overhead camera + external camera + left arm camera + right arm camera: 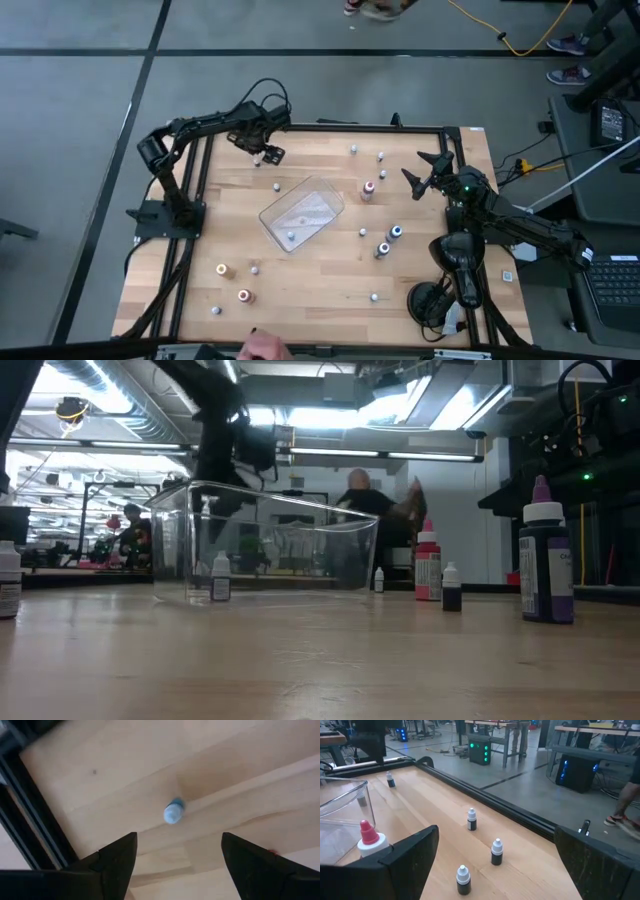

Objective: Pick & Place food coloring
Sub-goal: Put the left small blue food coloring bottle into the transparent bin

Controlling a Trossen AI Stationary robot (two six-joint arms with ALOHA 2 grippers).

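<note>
The left tool [268, 156] hangs over a small bottle [173, 812] near the surface's far edge, fingers apart to fit around it; the right tool [425, 175] waits wide apart by the right edge; one bottle [290, 236] sits in the tray [322, 189]; others dot the surface.

blurred person [362, 498] behind tray [270, 550]

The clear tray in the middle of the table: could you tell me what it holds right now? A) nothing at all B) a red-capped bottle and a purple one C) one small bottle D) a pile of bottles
C: the high view shows a single small bottle inside the tray, and the low view shows one pale-capped bottle behind its clear wall.
</note>
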